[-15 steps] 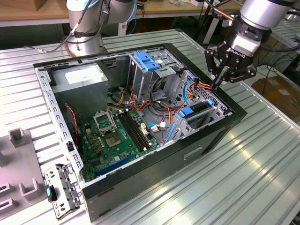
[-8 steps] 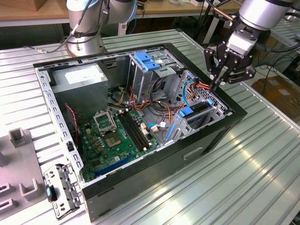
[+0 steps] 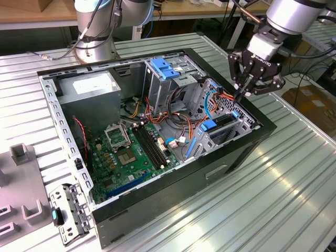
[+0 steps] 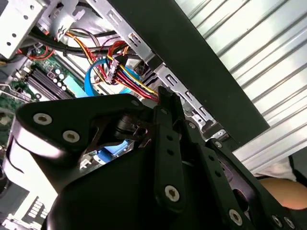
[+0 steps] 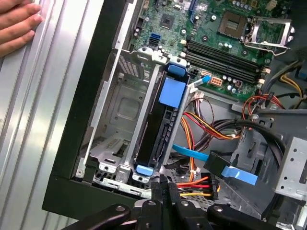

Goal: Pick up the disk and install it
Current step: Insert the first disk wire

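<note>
The disk point(image 5: 160, 129) stands on edge inside the metal drive bay point(image 5: 120, 110) at the case's corner, with blue plastic tabs at both ends point(image 5: 171, 91). In the exterior view the disk point(image 3: 224, 121) sits in that bay at the case's right end. My gripper point(image 3: 239, 95) hangs just above the bay, over the case's right rim. Its fingers point(image 5: 165, 189) are nearly shut on the red, orange and yellow power cable. The tips are close to a blue data cable point(image 5: 192, 153). The second wrist view shows the nearly shut gripper point(image 4: 165, 98) over the same cables.
The open black case point(image 3: 247, 144) lies on a ribbed metal table point(image 3: 294, 173). Inside are the green motherboard point(image 3: 123, 155), a grey power-supply box point(image 3: 89, 89) and a tall cage with a blue top point(image 3: 165, 68). A person's hand point(image 5: 17, 24) rests on the table beside the case.
</note>
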Controlling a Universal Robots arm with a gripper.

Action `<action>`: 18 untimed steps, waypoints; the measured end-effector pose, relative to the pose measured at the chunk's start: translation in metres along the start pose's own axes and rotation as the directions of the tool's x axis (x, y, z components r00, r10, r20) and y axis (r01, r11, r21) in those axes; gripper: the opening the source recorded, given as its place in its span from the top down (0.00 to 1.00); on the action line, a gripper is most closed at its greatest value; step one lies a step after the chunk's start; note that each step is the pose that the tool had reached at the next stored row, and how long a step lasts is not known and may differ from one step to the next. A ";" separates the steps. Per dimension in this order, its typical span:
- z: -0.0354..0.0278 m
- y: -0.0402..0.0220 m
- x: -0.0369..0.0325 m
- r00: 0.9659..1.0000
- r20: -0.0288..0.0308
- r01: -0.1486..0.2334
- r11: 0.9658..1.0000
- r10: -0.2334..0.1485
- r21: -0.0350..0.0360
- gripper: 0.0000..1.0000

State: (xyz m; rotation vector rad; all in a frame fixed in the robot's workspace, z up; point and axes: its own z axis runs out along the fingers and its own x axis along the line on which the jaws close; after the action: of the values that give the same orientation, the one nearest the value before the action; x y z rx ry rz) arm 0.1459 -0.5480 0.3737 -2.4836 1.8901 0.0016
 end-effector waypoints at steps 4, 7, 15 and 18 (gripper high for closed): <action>0.0004 0.0000 0.0000 0.998 -0.001 -0.065 0.998 0.065 0.001 0.83; 0.0007 0.0000 0.0000 0.993 -0.002 -0.115 0.993 0.115 0.002 0.83; 0.0022 0.0162 -0.0044 0.981 -0.003 -0.192 0.981 0.192 0.003 0.83; 0.0023 0.0165 -0.0045 0.979 -0.003 -0.204 0.979 0.204 0.003 0.83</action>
State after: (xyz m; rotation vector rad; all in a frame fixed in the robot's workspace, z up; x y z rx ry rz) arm 0.1289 -0.5481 0.3713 -2.2769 2.1345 -0.0017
